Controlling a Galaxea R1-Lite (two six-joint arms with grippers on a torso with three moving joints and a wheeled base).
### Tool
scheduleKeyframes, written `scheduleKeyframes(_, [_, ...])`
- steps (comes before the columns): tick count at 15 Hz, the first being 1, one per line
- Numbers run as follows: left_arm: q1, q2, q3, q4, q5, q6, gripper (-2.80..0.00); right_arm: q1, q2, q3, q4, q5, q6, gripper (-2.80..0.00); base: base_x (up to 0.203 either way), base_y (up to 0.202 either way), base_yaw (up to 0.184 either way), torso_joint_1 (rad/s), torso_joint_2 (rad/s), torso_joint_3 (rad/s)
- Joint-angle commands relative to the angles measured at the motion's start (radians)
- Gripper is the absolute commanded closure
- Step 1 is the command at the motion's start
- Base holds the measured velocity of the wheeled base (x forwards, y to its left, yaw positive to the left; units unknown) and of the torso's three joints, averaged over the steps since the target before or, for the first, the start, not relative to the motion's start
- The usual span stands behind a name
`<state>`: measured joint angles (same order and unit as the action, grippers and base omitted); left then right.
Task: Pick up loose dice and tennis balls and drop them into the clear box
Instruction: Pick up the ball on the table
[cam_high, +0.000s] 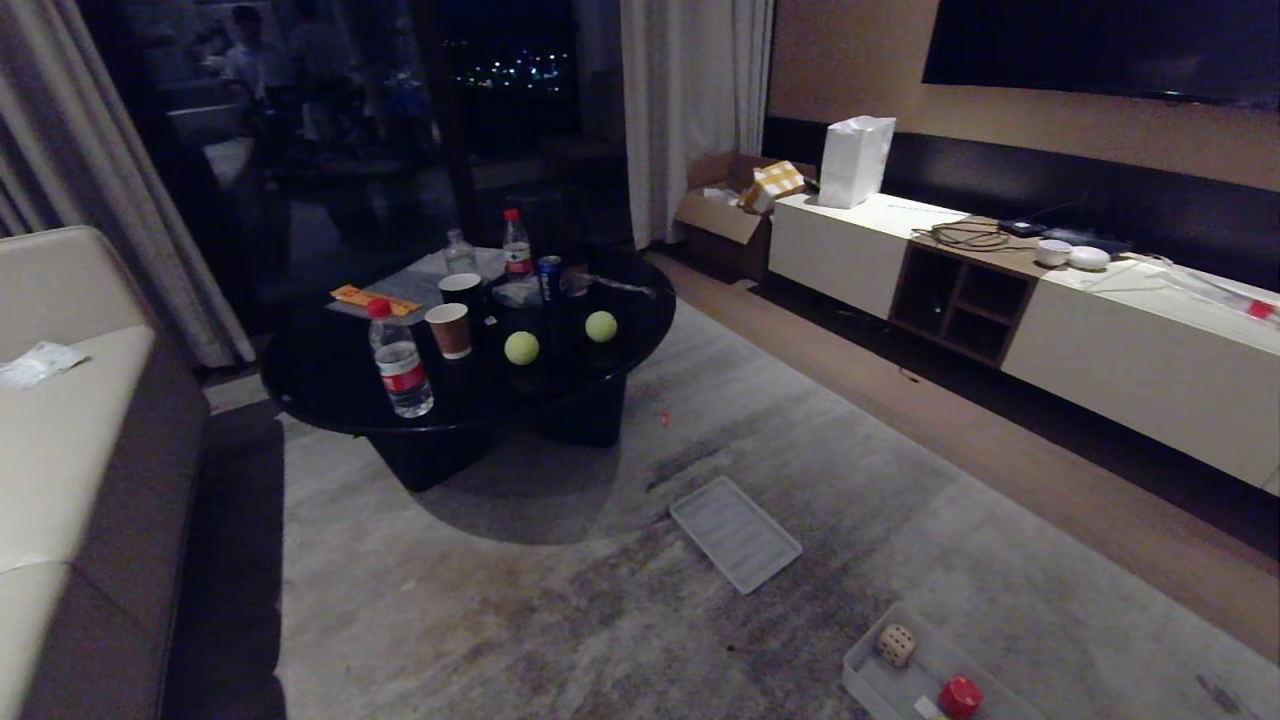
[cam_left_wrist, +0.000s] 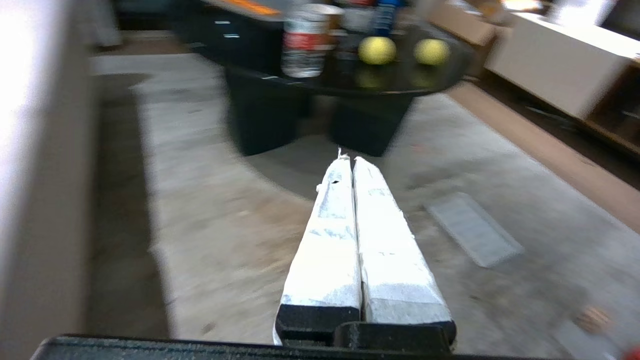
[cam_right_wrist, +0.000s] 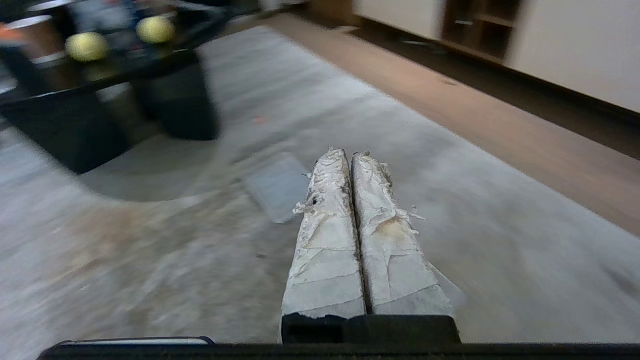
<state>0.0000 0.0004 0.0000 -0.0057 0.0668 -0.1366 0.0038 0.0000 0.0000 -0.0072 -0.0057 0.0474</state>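
Across the grey carpet (cam_high: 560, 600) that fills most of the room, the low black round table (cam_high: 330, 385) stands ahead with two tennis balls (cam_high: 521, 347) side by side near its front edge, just beside paper cups (cam_high: 449, 330) and a water bottle (cam_high: 400, 357). Nearer, on the carpet, lies the flat ribbed lid panel (cam_high: 735, 532), and nearer again, to the robot's right, sits the clear box (cam_high: 868, 688) with a beige die (cam_high: 896, 644) and a red die (cam_high: 960, 696) already inside. Neither arm shows in the head view. Each wrist view shows its own tool hanging over the carpet: the left gripper (cam_left_wrist: 348, 161) and the right gripper (cam_right_wrist: 347, 156) are both clenched, taped fingers pressed together, grasping nothing. The balls lie well apart from both, up on the table and far ahead of the fingertips, so the step in hand looks like an approach, not a grasp. To do it well, the robot should probably close on the table squarely, spread one gripper's fingers before reaching, and come at a ball from the open front edge, since a round ball on a slick top may roll off or knock the cups and bottle if nudged sideways. No other dice can be made out.
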Motion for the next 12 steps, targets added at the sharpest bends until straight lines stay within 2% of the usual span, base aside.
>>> scheduleKeyframes(1, [0.0,0.001,0.002,0.0,0.001,-0.001,0.0,0.001,0.002,0.005,0.0,0.0,0.0,0.0,0.003,-0.009,0.165,0.005,0.0,0.002])
scheduleKeyframes(12, [0.0,0.001,0.002,0.0,0.001,-0.001,0.0,0.001,0.002,0.005,-0.002,0.001,-0.001,0.0,-0.001,-0.008,0.162,0.002,0.0,0.002])
